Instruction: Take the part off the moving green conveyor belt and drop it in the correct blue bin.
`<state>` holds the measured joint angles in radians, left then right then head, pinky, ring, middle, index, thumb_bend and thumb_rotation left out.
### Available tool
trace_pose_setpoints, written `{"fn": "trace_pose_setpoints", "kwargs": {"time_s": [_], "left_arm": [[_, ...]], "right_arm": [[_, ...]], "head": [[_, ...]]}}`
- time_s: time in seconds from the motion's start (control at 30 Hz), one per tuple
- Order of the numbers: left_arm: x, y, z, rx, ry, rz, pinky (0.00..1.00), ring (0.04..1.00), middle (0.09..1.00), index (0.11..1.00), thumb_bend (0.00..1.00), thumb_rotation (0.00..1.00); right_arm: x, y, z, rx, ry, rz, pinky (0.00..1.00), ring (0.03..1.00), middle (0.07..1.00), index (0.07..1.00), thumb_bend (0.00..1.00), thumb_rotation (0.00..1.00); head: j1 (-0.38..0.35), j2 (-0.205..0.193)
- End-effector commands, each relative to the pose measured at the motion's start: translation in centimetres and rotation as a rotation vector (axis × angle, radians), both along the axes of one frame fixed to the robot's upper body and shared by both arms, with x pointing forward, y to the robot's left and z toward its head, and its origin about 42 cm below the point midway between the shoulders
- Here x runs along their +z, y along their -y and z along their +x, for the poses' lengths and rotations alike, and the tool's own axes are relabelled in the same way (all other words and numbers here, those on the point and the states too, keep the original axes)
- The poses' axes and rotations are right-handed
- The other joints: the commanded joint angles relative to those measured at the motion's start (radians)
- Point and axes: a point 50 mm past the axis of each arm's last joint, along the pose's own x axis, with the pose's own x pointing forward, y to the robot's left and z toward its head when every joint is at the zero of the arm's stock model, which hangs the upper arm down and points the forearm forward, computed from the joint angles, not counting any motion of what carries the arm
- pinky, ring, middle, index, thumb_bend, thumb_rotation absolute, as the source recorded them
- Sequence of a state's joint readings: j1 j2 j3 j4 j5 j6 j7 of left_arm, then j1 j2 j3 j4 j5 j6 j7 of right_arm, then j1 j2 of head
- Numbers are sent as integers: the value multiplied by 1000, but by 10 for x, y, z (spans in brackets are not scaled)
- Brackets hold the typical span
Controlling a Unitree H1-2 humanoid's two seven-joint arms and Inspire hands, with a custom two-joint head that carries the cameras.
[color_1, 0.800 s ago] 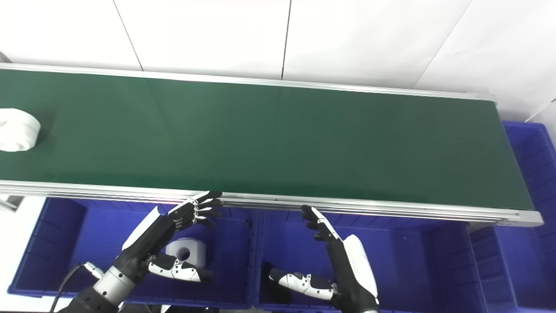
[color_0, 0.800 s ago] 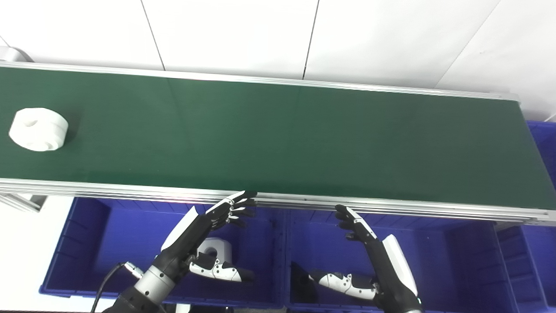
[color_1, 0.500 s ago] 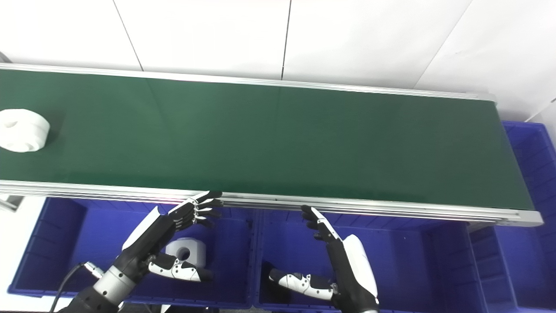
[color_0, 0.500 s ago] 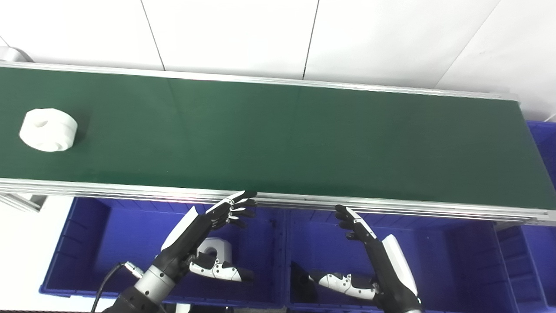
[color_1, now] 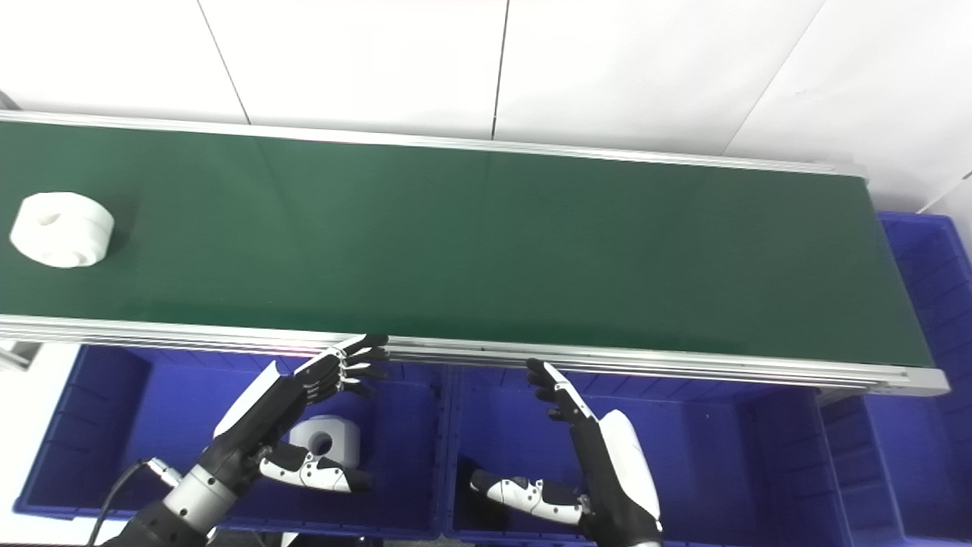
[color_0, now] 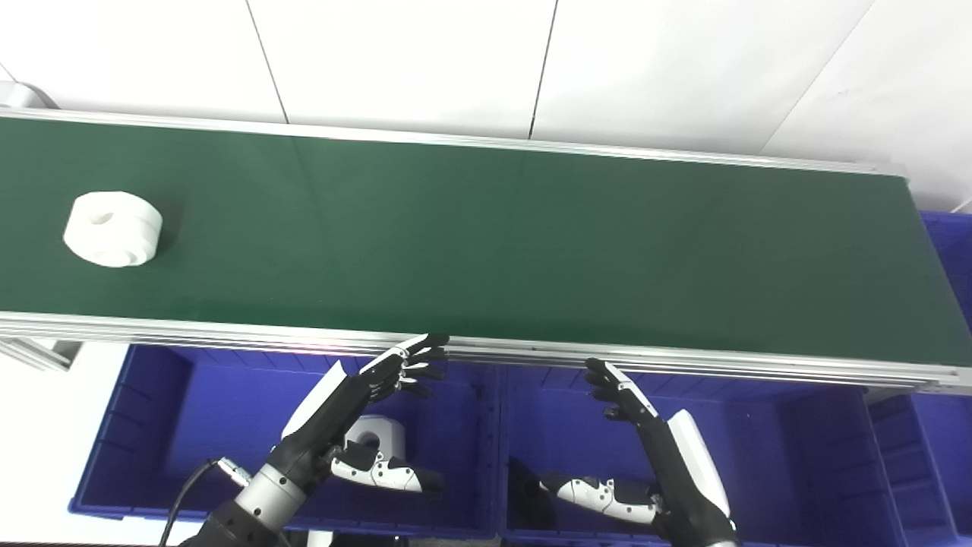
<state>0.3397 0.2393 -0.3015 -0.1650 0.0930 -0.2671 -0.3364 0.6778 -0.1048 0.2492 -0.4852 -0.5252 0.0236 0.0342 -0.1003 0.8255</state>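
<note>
**Part rides nearer while both hands wait over the bins**

Since the earlier frames the white part [color_0: 113, 229] has travelled along the belt [color_0: 486, 243] toward the hands, now lying well off to the far left of the left hand [color_0: 345, 403] and beyond it, on the green surface. It is a round, grooved piece with a hole in its top face, lying flat and touching nothing but the belt. Neither hand has shifted.

Both hands hover just on the near side of the belt's metal rail [color_0: 486, 351], above the blue bins. On the left hand the fingers [color_0: 414, 357] are spread and stretched toward the rail, thumb apart below them, holding nothing. The right hand [color_0: 668, 448] stands likewise with straight fingers [color_0: 607, 380] pointing up at the rail and its thumb held out to the side, also empty.

Directly beneath the left hand is the left bin [color_0: 152, 425], which holds one white block [color_0: 380, 437] with a round hole, partly hidden behind the hand's thumb. Beneath the right hand is the middle bin [color_0: 767, 448]; a dark object shows on the blue floor in the part not covered by the hand. Further right of the right hand, a third bin [color_0: 942, 251] sits at the belt's end, its contents out of sight.
</note>
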Motion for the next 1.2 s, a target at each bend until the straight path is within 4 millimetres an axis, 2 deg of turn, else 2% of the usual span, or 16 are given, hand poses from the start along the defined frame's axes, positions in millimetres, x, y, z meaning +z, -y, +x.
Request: {"fn": "trace_pose_setpoints", "kwargs": {"time_s": [0.0,0.03,0.07,0.23,0.43,0.6,0.93,1.07,1.17], "left_arm": [[6,5,2,-12,44,-25,709,799,862,888,724,197],[5,6,1,-15,35,-28,699,790,856,888,725,195],[3,8,0,-15,34,-23,686,777,847,883,735,206],[-7,19,-5,-15,40,-4,742,815,867,875,761,233],[-15,23,-4,-10,58,-17,747,817,855,857,786,184],[-17,21,-2,-9,56,-7,735,811,848,848,803,184],[-16,15,-1,-23,79,-19,735,809,845,844,800,187],[-6,11,1,-25,124,-61,736,814,849,850,794,193],[8,6,7,-28,174,-82,716,803,843,845,798,193]], "right_arm": [[4,4,-1,9,43,10,793,842,865,898,823,308],[2,5,-2,10,47,15,799,844,865,897,820,299],[0,8,-3,13,54,13,793,841,865,895,816,285],[-9,18,-7,6,47,7,769,837,860,895,825,292],[-13,19,-6,-1,7,-1,767,840,866,902,835,289],[-16,17,-4,-5,17,10,742,823,850,887,850,245],[-18,11,-1,5,31,-1,704,800,840,877,862,255],[-18,7,-1,5,30,5,709,804,841,877,866,256],[-18,5,0,7,37,2,709,802,838,875,871,259]], "head": [[63,-28],[63,-28],[124,-65],[199,-138],[177,-167],[156,-170],[122,-179],[108,-181],[95,-182]]}}
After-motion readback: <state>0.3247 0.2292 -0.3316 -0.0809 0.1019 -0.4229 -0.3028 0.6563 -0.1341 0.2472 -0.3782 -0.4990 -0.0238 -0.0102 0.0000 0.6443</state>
